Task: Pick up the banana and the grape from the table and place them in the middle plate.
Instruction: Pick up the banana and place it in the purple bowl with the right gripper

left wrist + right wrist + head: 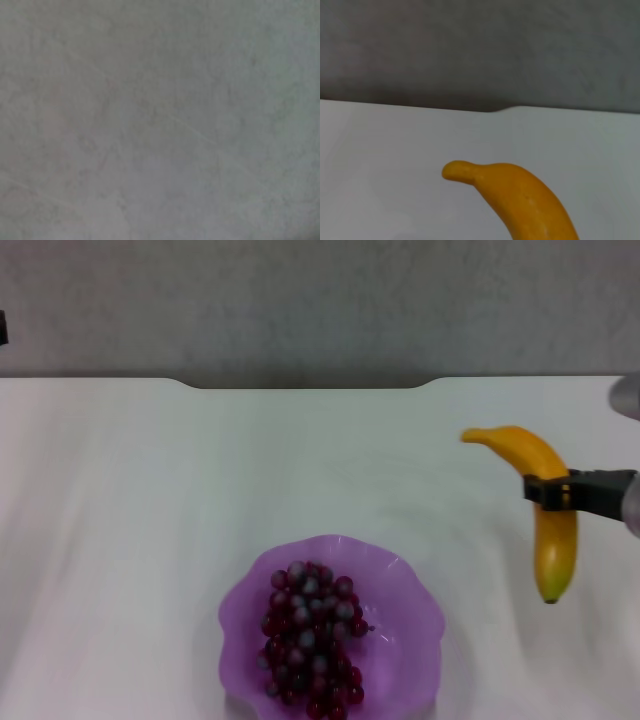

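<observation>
The banana [545,502], yellow-orange with a greenish tip, is at the right of the table [150,540]. My right gripper [552,491] comes in from the right edge and is shut on the banana at its middle. The right wrist view shows the banana's stem end [520,195] over the white table. The grape [312,642], a dark red-purple bunch, lies in the middle plate [410,600], a translucent light-purple plate with a wavy rim at the front centre. My left gripper is out of view; the left wrist view shows only a grey surface.
The table's far edge has a shallow notch [310,386] with a grey wall behind it. A small dark object [3,328] shows at the far left edge.
</observation>
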